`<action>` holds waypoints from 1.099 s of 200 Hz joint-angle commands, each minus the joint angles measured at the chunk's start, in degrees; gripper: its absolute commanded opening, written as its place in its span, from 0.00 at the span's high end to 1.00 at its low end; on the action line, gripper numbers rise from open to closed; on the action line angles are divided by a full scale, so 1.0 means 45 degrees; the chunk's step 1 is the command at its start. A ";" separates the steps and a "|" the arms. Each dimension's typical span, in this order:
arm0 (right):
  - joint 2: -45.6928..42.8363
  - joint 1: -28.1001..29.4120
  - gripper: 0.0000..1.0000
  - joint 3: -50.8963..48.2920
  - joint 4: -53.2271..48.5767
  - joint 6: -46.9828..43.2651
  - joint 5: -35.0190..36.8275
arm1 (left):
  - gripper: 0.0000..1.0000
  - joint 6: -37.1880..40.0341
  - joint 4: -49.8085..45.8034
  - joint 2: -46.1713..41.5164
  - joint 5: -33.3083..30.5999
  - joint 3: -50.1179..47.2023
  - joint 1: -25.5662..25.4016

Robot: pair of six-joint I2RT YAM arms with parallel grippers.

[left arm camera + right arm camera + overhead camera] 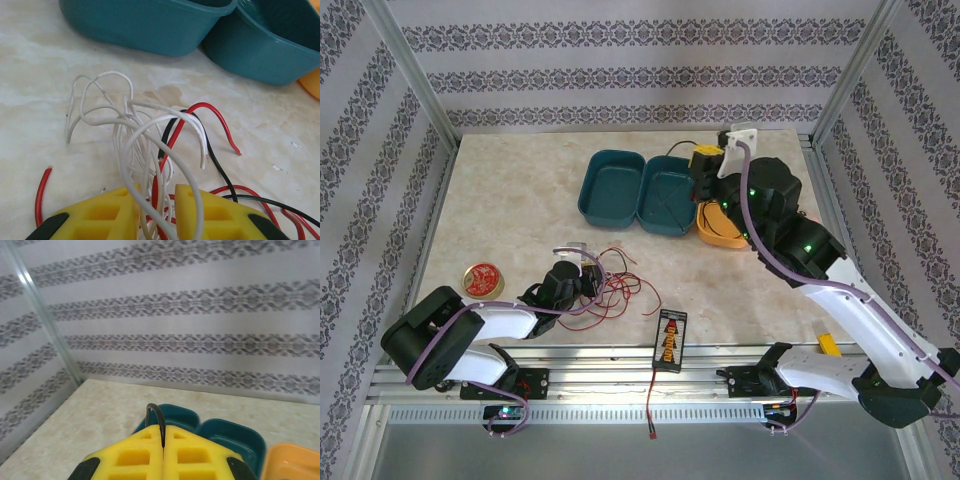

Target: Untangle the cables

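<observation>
left gripper (155, 196) clamps white cable (125, 122), right gripper (163, 432) pinches black cable (156, 410); beige marbled tabletop (520, 200), striped wallpaper walls (620, 70)

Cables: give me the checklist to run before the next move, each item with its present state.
1. Left gripper closed on the white cable: ok, its strands run through the grip.
2. White alone in that grip: cannot tell; a red cable strand also enters the gap.
3. Red and black cable clear of the white loops: not ok, they cross beside that gripper.
4. Right gripper shut on a black wire: ok.
5. Right gripper raised by the teal bins: ok.
</observation>
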 commanded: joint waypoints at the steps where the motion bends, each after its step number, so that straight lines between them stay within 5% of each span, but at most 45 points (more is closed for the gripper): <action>1: -0.0387 -0.0764 1.00 -0.0276 -0.0589 0.0570 0.0223 | 0.76 -0.0162 0.0025 0.0003 0.0063 0.0228 0.0223; 126: 0.0468 -0.5147 1.00 -0.0914 -0.1076 0.1687 -0.2009 | 0.76 -0.0133 -0.0153 -0.0367 0.0004 0.0133 0.0241; 220: 0.1933 -0.6806 1.00 -0.2054 -0.0396 0.1941 -0.2684 | 0.76 -0.0074 -0.0392 -0.0837 -0.0115 -0.0011 0.0269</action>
